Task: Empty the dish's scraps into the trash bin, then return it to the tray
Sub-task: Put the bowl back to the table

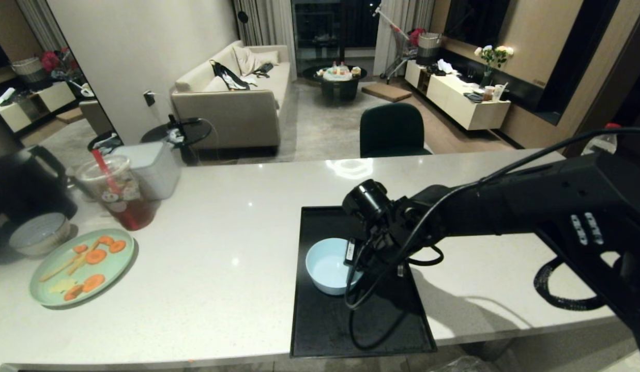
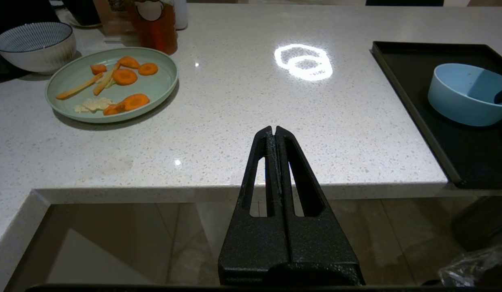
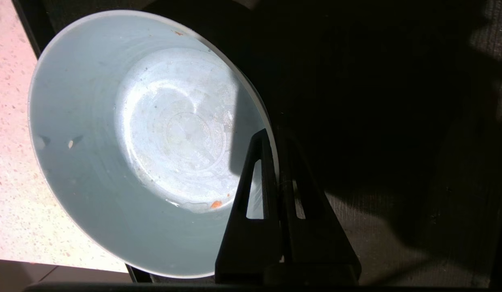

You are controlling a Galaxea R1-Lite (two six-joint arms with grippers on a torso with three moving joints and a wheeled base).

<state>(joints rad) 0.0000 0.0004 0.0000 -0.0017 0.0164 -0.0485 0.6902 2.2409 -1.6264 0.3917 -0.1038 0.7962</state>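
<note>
Worktop middle: open white worktop between plate and tray.
Left edge: plate, striped bowl, cup crowd together.
Tray: right gripper on dish rim; near end bare.

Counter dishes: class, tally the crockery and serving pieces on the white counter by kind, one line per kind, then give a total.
Bowls: 2, the pale-blue bowl and the striped bowl.
Plates: 1, the mint-green plate with carrot slices.
Trays: 1, the black tray under the pale-blue bowl.
Cups: 1, the plastic cup with a red straw.
Total: 5
</note>
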